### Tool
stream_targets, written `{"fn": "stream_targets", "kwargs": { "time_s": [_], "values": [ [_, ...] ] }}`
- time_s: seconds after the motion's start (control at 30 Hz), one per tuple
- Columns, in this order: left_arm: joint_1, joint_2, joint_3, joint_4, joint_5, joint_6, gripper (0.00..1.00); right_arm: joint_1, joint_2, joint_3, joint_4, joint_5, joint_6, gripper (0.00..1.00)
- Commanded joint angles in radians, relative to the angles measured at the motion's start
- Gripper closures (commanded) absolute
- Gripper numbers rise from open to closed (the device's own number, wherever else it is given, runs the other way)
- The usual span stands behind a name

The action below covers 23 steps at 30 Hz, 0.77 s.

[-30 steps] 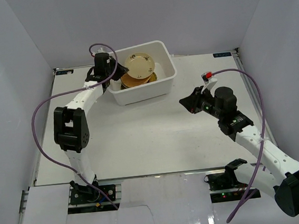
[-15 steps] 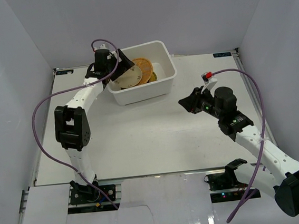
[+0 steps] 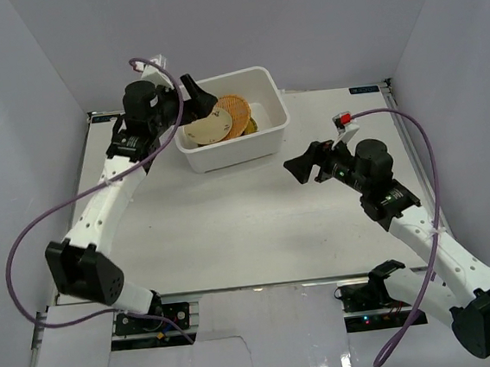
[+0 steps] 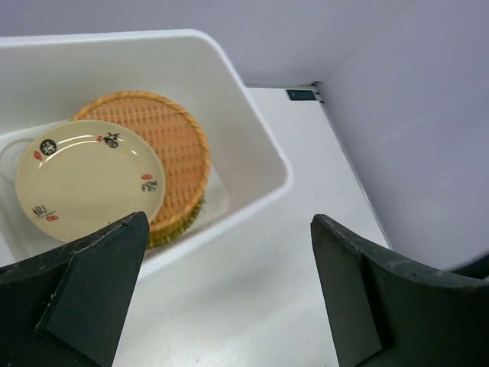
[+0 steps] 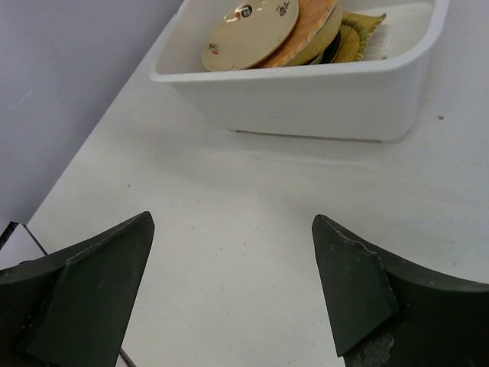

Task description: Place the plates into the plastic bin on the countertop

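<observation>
In the top view the plastic bin (image 3: 235, 155) sits in the upper middle of the frame at the far side of the surface (image 3: 232, 228). Its long axis runs left to right, with the right end a little higher. At its left rim hangs the left gripper (image 3: 197, 100), its jaws spread wide and holding nothing.

The plates are stacked inside the bin, leaning rather than flat. A beige plate (image 4: 88, 180) faces up and left and rests against an orange woven round plate (image 4: 174, 138) behind it. A yellow-green woven tray (image 5: 359, 34) shows under them at the right, and a sliver of something black lies beneath.

The right gripper (image 3: 306, 164) is right of centre, above the bare surface and well apart from the bin. It is wide open and empty, and it points toward the bin.

The surface is white with a thin dark edge, and pale grey walls (image 3: 212, 22) enclose it.

The beige plate carries a black round mark and small red and black marks, too small to read. The writing on a small dark tag (image 4: 300, 95) at the far edge is also illegible.
</observation>
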Motion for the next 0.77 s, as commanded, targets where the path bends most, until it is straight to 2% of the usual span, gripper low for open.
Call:
{"fn": "stream_targets", "kwargs": {
  "time_s": [0.0,0.17,0.27,0.43,0.57,0.73],
  "values": [
    [-0.003,-0.171,-0.108,0.011,0.077,0.060,0.02,0.003,-0.048,0.068,0.039,0.014,-0.035,0.10],
    [-0.005,-0.438,-0.332,0.013,0.100,0.043,0.02,0.003,-0.110,0.059,0.013,0.101,-0.068,0.10],
    [-0.005,-0.570,-0.415,0.011,0.084,0.059,0.02,0.004,-0.137,0.052,0.010,0.137,-0.084,0.10],
    [-0.005,-0.717,-0.465,-0.015,0.079,0.088,0.02,0.003,-0.165,0.075,0.001,0.166,-0.108,0.10],
    [-0.005,-0.837,-0.469,-0.056,0.082,0.109,0.02,0.004,-0.253,0.051,-0.002,0.212,-0.133,0.10],
    [-0.005,-0.888,-0.463,-0.114,0.044,0.134,0.02,0.004,-0.332,0.032,0.030,0.321,-0.170,0.10]
  ]
}}
